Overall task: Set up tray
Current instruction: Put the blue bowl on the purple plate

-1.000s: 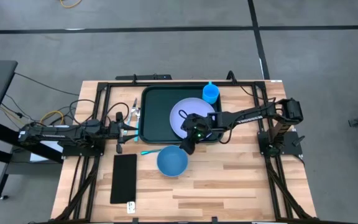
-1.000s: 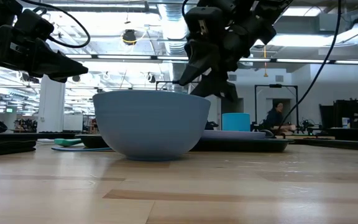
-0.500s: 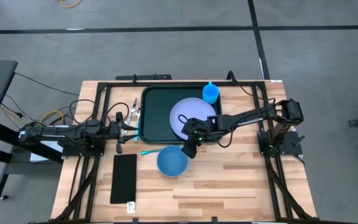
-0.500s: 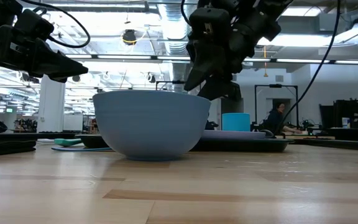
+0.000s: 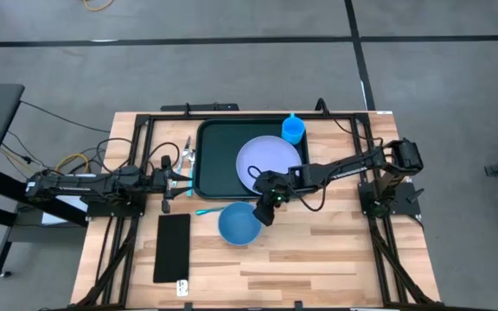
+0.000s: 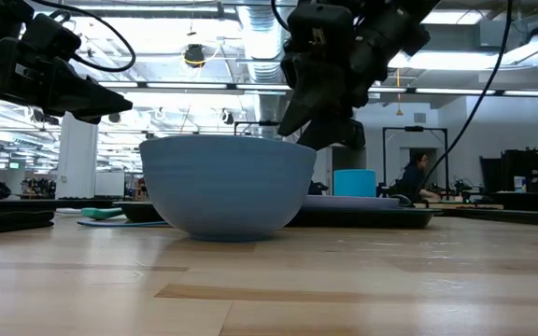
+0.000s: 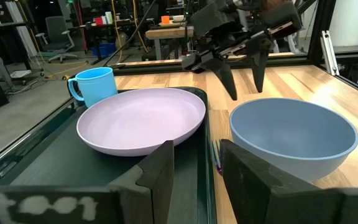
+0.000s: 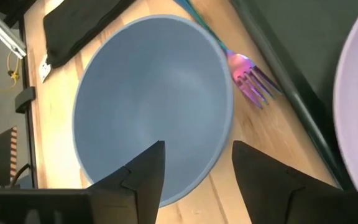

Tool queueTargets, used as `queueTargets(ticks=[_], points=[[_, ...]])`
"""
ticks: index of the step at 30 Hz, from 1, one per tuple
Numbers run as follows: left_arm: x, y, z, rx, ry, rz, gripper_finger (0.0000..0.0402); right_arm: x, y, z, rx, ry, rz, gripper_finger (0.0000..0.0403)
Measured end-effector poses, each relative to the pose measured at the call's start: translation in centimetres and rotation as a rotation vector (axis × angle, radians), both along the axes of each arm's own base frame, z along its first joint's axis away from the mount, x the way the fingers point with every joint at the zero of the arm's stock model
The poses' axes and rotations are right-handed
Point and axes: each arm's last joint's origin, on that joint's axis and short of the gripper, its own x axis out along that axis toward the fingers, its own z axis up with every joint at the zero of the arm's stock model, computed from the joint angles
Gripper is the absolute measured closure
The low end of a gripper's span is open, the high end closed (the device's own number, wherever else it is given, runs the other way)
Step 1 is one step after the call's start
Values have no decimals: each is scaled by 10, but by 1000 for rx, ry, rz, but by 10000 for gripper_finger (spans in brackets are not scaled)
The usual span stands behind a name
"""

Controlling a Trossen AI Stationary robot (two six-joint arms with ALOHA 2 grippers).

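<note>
High view: right claw [image 5: 267, 211] nearer bowl [image 5: 239, 225]

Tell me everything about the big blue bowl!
The blue bowl is round, deep and plain, matte like plastic, and empty inside. It stands upright on the wooden table, just outside the dark tray, not on it. A purple fork lies beside its rim. The right tool hangs open over the bowl's edge; no contact is visible.

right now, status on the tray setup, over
Right gripper jaws open, over the blue bowl's rim. Left gripper jaws open, waiting beside the tray. Tray holds plate and cup; bowl not yet on it.
</note>
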Motion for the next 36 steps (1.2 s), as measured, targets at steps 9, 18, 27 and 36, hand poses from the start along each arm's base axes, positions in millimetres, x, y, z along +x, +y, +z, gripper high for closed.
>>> queueTargets(ticks=[9, 18, 27, 36], points=[[0, 0, 0, 0, 0, 0, 281, -1, 2, -1, -36, 6, -21, 233], [0, 0, 0, 0, 0, 0, 281, 5, 7, -31, -35, 99, -8, 239], [0, 0, 0, 0, 0, 0, 281, 6, 8, -39, -8, 125, -19, 251], [0, 0, 0, 0, 0, 0, 281, 11, 9, -28, 32, 96, -15, 341]])
